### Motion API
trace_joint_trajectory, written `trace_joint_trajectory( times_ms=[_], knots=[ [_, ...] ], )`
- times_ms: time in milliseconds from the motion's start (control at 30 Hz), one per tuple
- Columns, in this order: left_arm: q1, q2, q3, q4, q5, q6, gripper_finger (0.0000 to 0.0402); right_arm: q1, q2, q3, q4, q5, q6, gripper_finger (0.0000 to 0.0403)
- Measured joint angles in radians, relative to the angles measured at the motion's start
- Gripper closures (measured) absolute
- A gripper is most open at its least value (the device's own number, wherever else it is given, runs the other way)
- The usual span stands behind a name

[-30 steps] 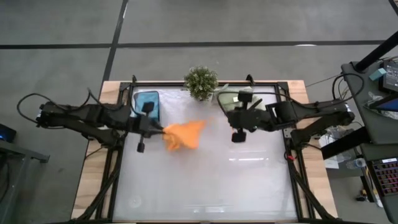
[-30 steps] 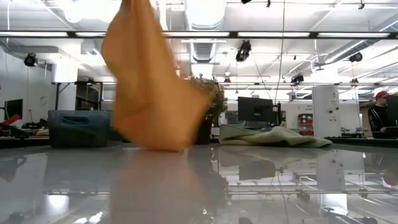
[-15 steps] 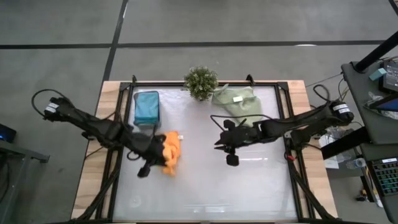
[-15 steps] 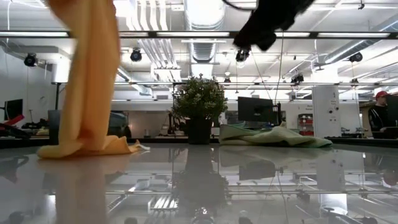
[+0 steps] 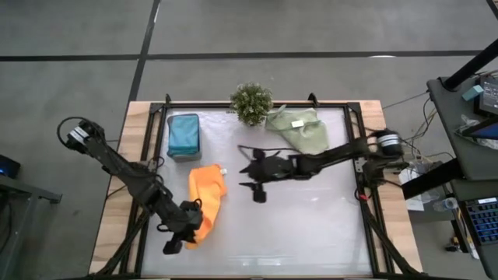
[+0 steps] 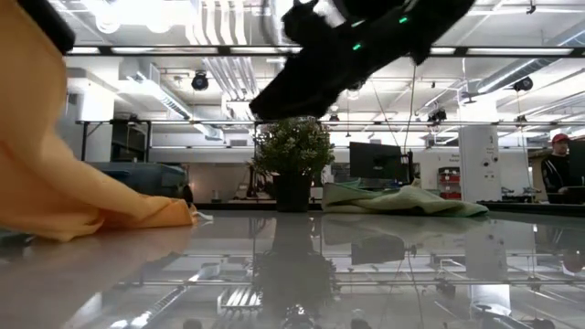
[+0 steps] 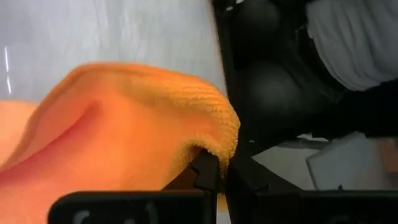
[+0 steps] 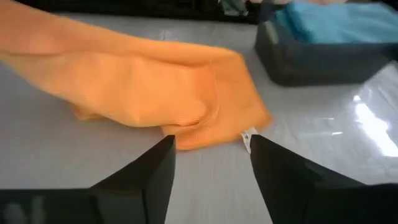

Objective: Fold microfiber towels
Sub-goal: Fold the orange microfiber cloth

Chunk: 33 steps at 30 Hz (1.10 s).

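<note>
The bright orange towel [image 5: 204, 198] lies stretched along the table's left part. Its far end with a small white tag [image 8: 247, 138] rests flat on the table, and its near end is raised in my left gripper [image 5: 189, 226], which is shut on it. My right gripper [image 5: 245, 169] stands open just right of the towel's far end, pointing at it, with nothing between its fingers [image 8: 155, 177]. Teal towels [image 5: 184, 132] lie in the dark tray [image 8: 311, 65] at the far left. Pale green towels [image 5: 299, 128] lie at the far right. My left gripper pinches the orange towel's near end between its two fingers, on a rounded fold of the cloth [image 7: 214, 140]. The fingers [image 7: 205, 169] slant downward. That end is lifted off the table and the rest slopes down to the far part [image 6: 155, 212] lying on the table.
A small bushy plant [image 5: 251, 103] stands at the far edge, middle. Black frame rails [image 5: 148, 155] run along the table's sides. The glossy white tabletop [image 5: 311, 225] stretches bare near and right of the orange towel.
My left gripper has swung toward the table's near-left corner and sunk, dragging the orange towel out of a hanging bunch into a long strip, with the far end laid on the table. My right gripper has come down and toward the left, up to the towel's far end.
</note>
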Motion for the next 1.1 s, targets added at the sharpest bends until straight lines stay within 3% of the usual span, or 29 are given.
trace_joint_trajectory(
  times_ms=[233,633,933,1100],
  knots=[
    [-0.024,0.098,-0.009,0.111,-0.003,-0.03,0.0401,-0.013,0.253,0.253,-0.003,-0.038,-0.092,0.0202],
    [-0.047,0.151,-0.009,0.129,-0.003,-0.08,0.0401,-0.101,0.576,0.631,-0.015,-0.411,-0.104,0.0202],
    [-0.049,0.151,-0.009,0.129,-0.007,-0.08,0.0401,-0.112,0.713,0.794,-0.072,-0.438,-0.094,0.0214],
    [-0.05,0.151,-0.009,0.129,-0.007,-0.08,0.0401,-0.111,0.744,0.873,-0.164,-0.428,-0.115,0.0258]
  ],
)
